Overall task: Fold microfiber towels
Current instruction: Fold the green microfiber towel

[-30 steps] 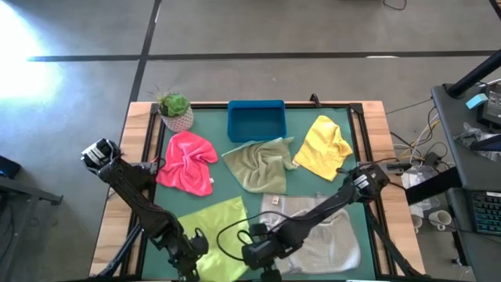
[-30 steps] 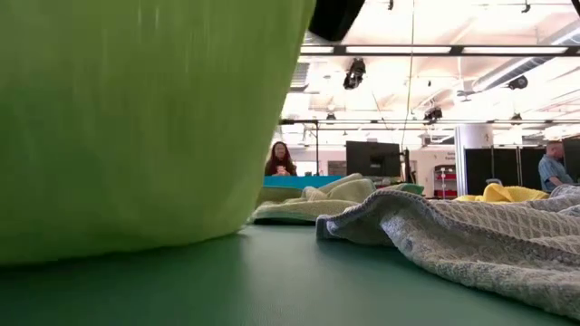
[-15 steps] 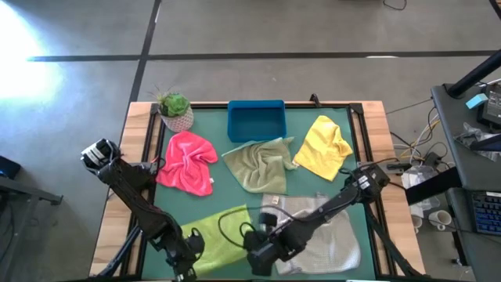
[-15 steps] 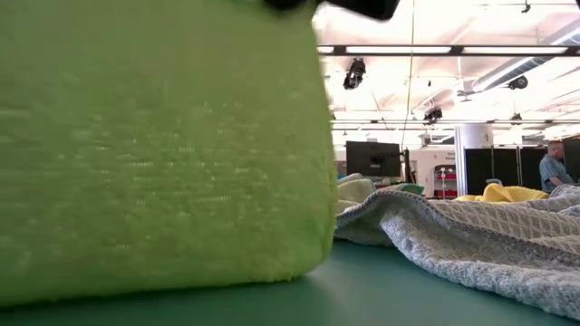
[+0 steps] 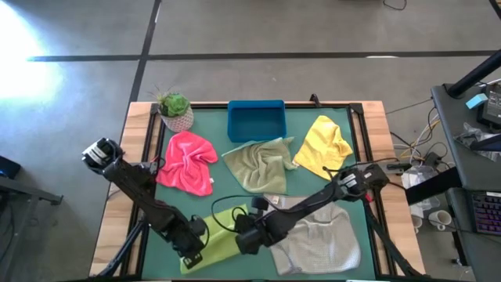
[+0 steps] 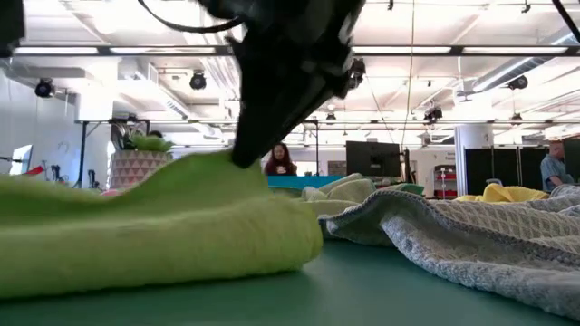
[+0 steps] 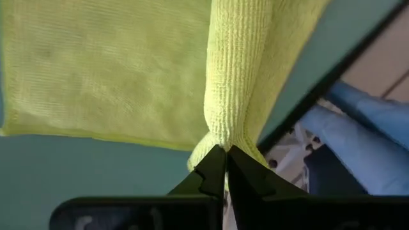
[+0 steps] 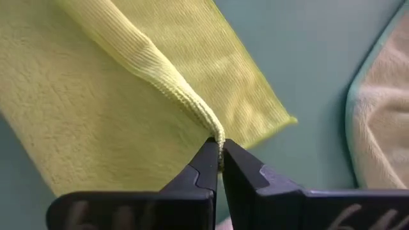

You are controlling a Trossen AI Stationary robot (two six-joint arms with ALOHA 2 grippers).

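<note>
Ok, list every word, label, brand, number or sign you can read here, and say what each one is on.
None can be read.
The light grey towel carries a small pale tag, too small to show any print.
The screens in the room behind the table are too far off to read.

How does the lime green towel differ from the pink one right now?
The lime green towel lies at the table's near edge, doubled over, pinched by both the left gripper and right gripper; the hot pink towel lies crumpled farther back, by the potted plant, untouched. Both are soft cloths on the green table.
</note>
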